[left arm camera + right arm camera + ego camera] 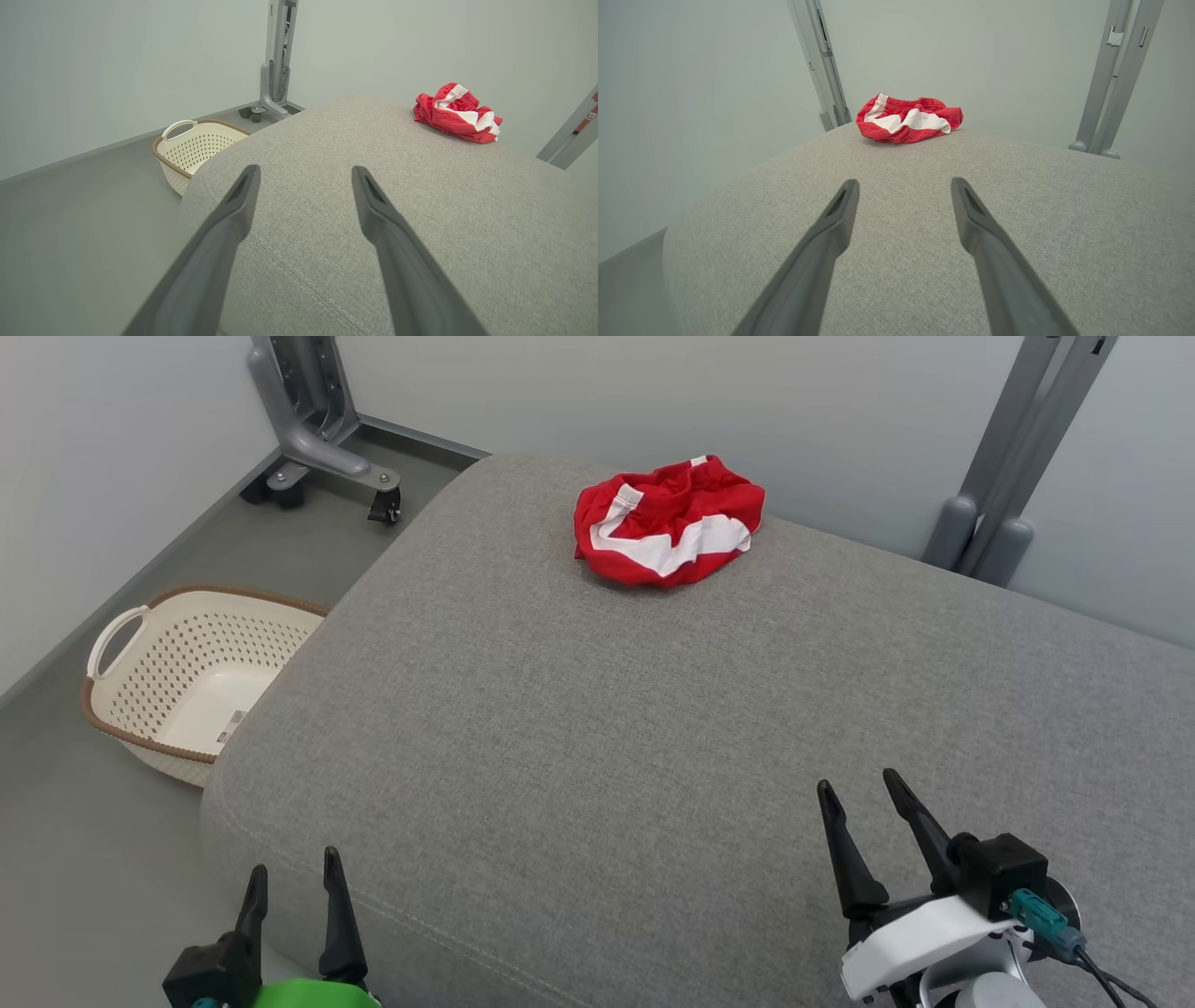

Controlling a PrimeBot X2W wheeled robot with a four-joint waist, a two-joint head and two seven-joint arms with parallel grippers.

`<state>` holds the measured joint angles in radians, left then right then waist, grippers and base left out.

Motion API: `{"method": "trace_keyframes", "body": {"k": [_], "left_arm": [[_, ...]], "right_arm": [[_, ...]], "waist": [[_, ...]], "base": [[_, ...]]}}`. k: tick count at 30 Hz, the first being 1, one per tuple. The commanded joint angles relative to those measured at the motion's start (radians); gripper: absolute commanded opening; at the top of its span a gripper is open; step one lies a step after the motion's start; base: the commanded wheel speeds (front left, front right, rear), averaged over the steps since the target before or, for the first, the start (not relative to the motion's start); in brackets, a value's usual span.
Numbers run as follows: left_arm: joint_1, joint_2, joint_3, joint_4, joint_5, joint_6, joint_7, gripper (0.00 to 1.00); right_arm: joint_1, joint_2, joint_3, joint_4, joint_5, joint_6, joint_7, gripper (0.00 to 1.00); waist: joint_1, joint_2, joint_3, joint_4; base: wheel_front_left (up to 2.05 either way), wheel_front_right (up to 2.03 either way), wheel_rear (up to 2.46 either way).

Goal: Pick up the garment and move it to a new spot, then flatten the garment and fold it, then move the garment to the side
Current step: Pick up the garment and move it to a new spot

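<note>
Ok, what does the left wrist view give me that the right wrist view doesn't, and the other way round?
Left wrist view: the left gripper, open, the perforated basket on the floor beside the cushion, and the stand's wheeled base. Right wrist view: the right gripper, open, and the twin posts down to their rounded feet. Both: the crumpled red and white garment near the cushion's far edge, untouched.

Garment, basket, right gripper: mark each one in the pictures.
garment (672,504), head view, red fabric at the heap's middle.
basket (215,639), head view, its perforated inner wall.
right gripper (856,779), head view, midway between its open fingertips.
</note>
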<state>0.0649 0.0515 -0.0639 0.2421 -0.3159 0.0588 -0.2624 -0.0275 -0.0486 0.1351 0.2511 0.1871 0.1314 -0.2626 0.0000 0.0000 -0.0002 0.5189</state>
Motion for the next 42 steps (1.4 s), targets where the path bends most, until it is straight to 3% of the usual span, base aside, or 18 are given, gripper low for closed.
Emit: {"method": "trace_keyframes", "body": {"k": [1, 6, 12, 18, 26, 34, 42], "left_arm": [[0.014, 0.000, 0.002, 0.001, -0.008, 0.000, -0.003, 1.00], [-0.008, 0.001, -0.003, 0.015, -0.004, -0.010, -0.003, 1.00], [-0.135, 0.062, 0.001, 0.031, 0.021, -0.035, 0.004, 1.00], [-0.378, 0.158, 0.001, 0.019, 0.029, -0.094, 0.065, 1.00], [-0.758, 0.310, -0.041, 0.082, 0.039, -0.167, 0.249, 1.00], [-1.030, 0.356, -0.053, 0.291, -0.086, -0.186, 0.420, 1.00], [-1.147, 0.395, -0.089, 0.466, -0.109, -0.188, 0.461, 1.00]], "right_arm": [[-0.009, -0.004, -0.005, -0.002, -0.006, -0.002, -0.003, 1.00], [0.007, -0.004, -0.031, -0.017, -0.011, -0.002, -0.003, 1.00], [0.000, -0.003, -0.059, -0.055, -0.043, -0.002, -0.003, 1.00], [-0.054, -0.004, -0.046, -0.092, -0.072, -0.002, 0.005, 1.00], [-0.127, -0.004, -0.026, -0.195, -0.109, -0.002, 0.028, 1.00], [-0.157, -0.003, -0.038, -0.313, -0.129, -0.002, 0.037, 1.00], [-0.175, -0.002, -0.047, -0.390, -0.129, -0.002, 0.031, 1.00]], "waist": [[0.0000, 0.0000, 0.005, 0.004], [0.0000, 0.0000, 0.013, 0.009], [0.0000, 0.0000, 0.070, -0.024], [0.0000, 0.0000, 0.152, -0.131], [0.0000, 0.0000, 0.300, -0.326], [0.0000, 0.0000, 0.452, -0.469], [0.0000, 0.0000, 0.585, -0.539]], "base": [[0.00, 0.00, 0.00], [0.00, 0.00, 0.00], [0.00, 0.00, 0.00], [0.00, 0.00, 0.00], [0.00, 0.00, 0.00], [0.00, 0.00, 0.00], [0.00, 0.00, 0.00]]}}
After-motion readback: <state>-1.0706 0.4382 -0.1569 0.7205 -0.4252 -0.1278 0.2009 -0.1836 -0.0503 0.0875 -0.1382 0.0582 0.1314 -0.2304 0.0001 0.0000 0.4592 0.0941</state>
